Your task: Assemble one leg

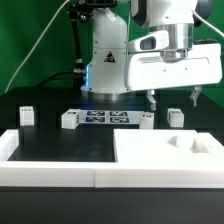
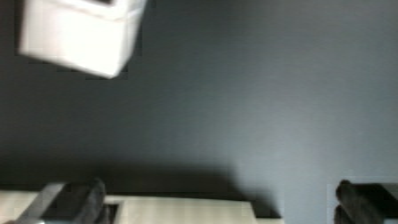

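The black worktop (image 1: 50, 140) carries everything. Its front, on the exterior view's right, holds the large flat white panel (image 1: 150, 155). The Franka arm (image 1: 105, 60) stands at the back, with the marker board (image 1: 105, 118) lying flat before its base.

The leg (image 1: 176, 115) sits on the worktop just behind the panel, below the pincer (image 1: 172, 98) and apart from it. It looks squat here, so its long axis cannot be told. 3 other legs (image 1: 146, 121) (image 1: 70, 120) (image 1: 25, 116) rest further toward the exterior view's left.

The wrist view shows a white post (image 2: 80, 35) lying slanted, roughly crosswise to the line between the fingers (image 2: 71, 200); which leg it is cannot be told. The pincer hangs spread wide, holding and touching nothing.
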